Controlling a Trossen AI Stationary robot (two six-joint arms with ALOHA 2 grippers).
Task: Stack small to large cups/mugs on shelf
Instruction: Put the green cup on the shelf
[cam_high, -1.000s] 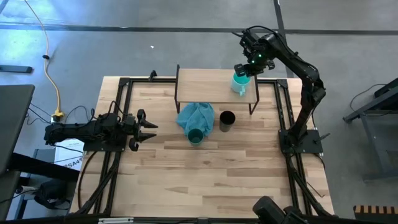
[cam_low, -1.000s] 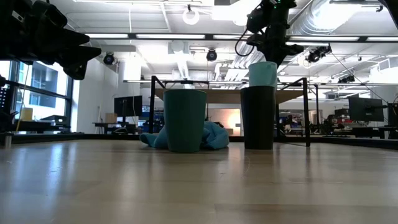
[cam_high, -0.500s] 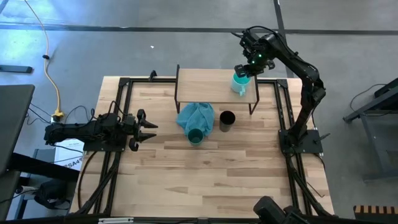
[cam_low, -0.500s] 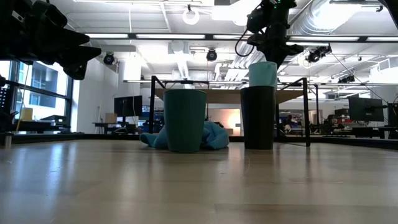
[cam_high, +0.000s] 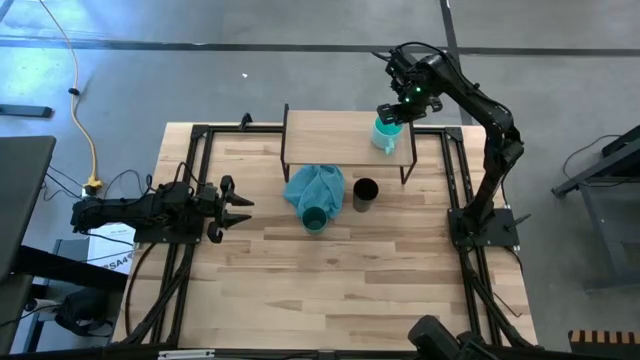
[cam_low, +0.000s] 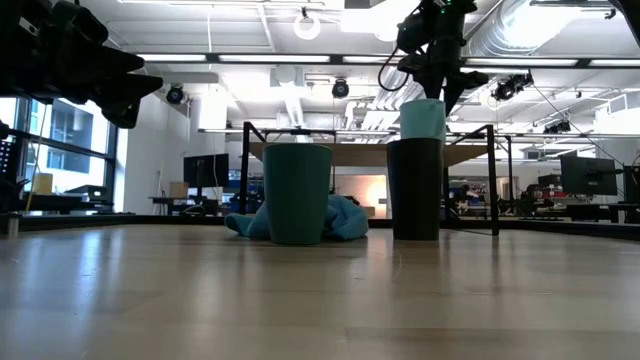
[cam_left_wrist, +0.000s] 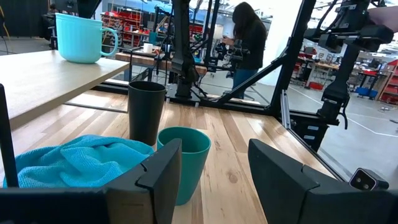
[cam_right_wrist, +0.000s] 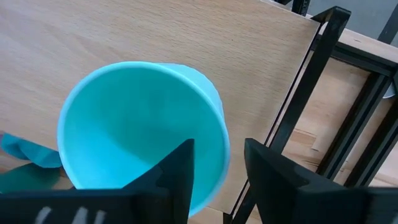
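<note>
The light turquoise mug (cam_high: 385, 134) stands upright on its base at the right end of the shelf (cam_high: 335, 138). My right gripper (cam_high: 392, 112) is open right above it. In the right wrist view one finger (cam_right_wrist: 177, 168) is over the mug's inside (cam_right_wrist: 137, 124) and the other (cam_right_wrist: 273, 168) is outside the rim. The dark teal-green cup (cam_high: 314, 219) and the black cup (cam_high: 365, 192) stand on the table in front of the shelf. My left gripper (cam_high: 240, 205) is open and empty at the table's left.
A blue-teal cloth (cam_high: 313, 187) lies bunched on the table behind the teal-green cup, partly under the shelf. Dark metal frame rails (cam_high: 450, 170) run along the table's sides. A person (cam_left_wrist: 249, 37) stands in the room beyond the table.
</note>
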